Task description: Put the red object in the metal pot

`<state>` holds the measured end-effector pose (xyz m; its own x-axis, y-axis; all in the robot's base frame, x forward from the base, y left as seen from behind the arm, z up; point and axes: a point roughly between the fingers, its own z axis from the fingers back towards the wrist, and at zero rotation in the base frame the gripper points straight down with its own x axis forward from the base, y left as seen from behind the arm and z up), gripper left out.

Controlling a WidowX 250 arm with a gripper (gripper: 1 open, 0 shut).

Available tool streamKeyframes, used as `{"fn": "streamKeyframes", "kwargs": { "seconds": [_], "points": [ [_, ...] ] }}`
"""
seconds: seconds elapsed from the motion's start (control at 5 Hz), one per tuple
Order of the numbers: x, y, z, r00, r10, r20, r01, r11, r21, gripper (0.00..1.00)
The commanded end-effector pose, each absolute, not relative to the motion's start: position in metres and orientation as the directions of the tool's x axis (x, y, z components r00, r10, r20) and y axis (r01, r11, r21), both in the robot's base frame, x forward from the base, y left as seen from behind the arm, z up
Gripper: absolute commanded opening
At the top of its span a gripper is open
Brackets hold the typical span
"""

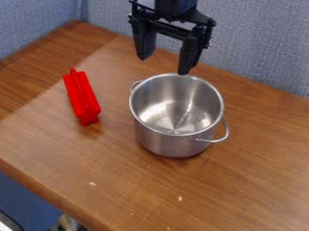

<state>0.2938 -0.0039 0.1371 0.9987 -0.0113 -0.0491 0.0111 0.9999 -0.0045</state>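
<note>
Gripper (168, 41) fingers spread and holding nothing, I judge it needs to come left of the metal pot (177, 116), where the red object (82, 97) lies on the table (131, 183).

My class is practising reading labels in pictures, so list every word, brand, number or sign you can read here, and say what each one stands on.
There is no readable text here.
The metal pot and the red object show no lettering that can be made out.
The claw is too dark and small to tell whether it bears any.
</note>
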Motion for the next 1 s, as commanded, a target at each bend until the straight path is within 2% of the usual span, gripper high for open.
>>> {"fn": "streamKeyframes", "kwargs": {
  "seconds": [0.0,0.6,0.8],
  "points": [
    [0.292,-0.003,0.132,0.998,-0.009,-0.065,0.009,1.000,-0.003,1.00],
    [0.287,0.009,0.120,0.994,0.047,-0.099,-0.046,0.999,0.009,1.00],
    [0.283,0.037,0.120,0.982,0.170,-0.087,-0.170,0.985,0.007,1.00]
  ]
}}
